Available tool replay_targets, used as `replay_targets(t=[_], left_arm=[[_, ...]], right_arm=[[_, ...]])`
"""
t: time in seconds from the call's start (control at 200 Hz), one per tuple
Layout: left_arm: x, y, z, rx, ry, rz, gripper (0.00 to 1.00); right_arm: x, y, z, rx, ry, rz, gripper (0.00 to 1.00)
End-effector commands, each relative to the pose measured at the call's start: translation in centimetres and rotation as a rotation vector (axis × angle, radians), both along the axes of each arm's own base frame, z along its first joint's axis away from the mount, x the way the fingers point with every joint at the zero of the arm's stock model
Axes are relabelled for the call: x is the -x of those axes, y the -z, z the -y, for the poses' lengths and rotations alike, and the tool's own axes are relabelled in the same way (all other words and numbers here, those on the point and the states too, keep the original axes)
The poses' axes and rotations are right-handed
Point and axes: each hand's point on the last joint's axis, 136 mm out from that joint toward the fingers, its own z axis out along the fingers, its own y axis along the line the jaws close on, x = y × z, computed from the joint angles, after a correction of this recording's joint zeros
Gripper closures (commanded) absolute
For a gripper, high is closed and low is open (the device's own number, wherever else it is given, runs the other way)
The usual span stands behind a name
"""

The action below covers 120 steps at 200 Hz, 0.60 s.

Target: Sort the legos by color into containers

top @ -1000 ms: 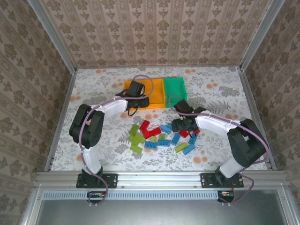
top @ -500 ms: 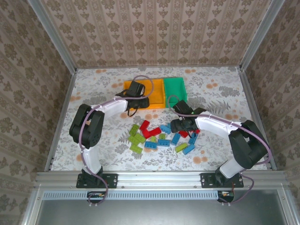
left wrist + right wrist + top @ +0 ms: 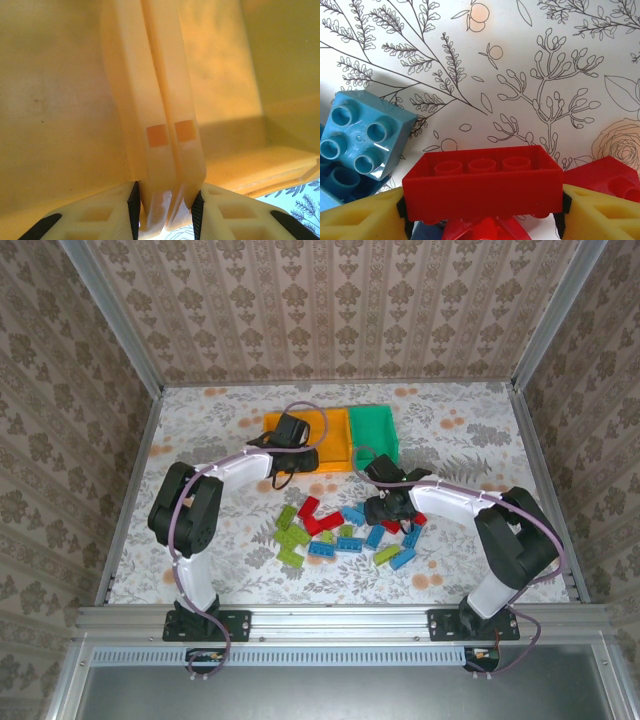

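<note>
I see right gripper [image 3: 482, 209] clamped endwise on red rectangular plastic brick [image 3: 482, 182], at brick pile's [image 3: 348, 543] 3 o'clock side. My left gripper [image 3: 165, 212] pinches adjoining walls of two orange plastic bins [image 3: 165, 100]. Risk, I judge: second red brick [image 3: 480, 231] underneath snags, held one twists loose.

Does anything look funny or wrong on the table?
Yes. The left claw is pinching the side-by-side walls of the two orange plastic bins, not a brick. The right claw grips a red plastic brick, as you'd expect.
</note>
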Motion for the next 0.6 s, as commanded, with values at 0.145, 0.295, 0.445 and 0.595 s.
replay_targets(t=[0.145, 0.295, 0.445, 0.595], left_arm=[[3.3, 2.5, -0.4, -0.044, 0.009, -0.118, 0.67], [3.7, 2.6, -0.3, -0.047, 0.019, -0.122, 0.67], [4.7, 3.0, 0.0, -0.049, 0.033, -0.139, 0.67], [5.8, 3.7, 0.1, -0.052, 0.035, -0.159, 0.67]], right_arm=[[-0.8, -1.2, -0.1, 0.016, 0.003, 0.050, 0.36], [-2.0, -4.2, -0.3, -0.018, 0.019, 0.140, 0.36], [-4.0, -7.5, -0.5, -0.057, 0.037, 0.235, 0.37], [-6.1, -9.7, -0.4, -0.107, 0.075, 0.304, 0.38]])
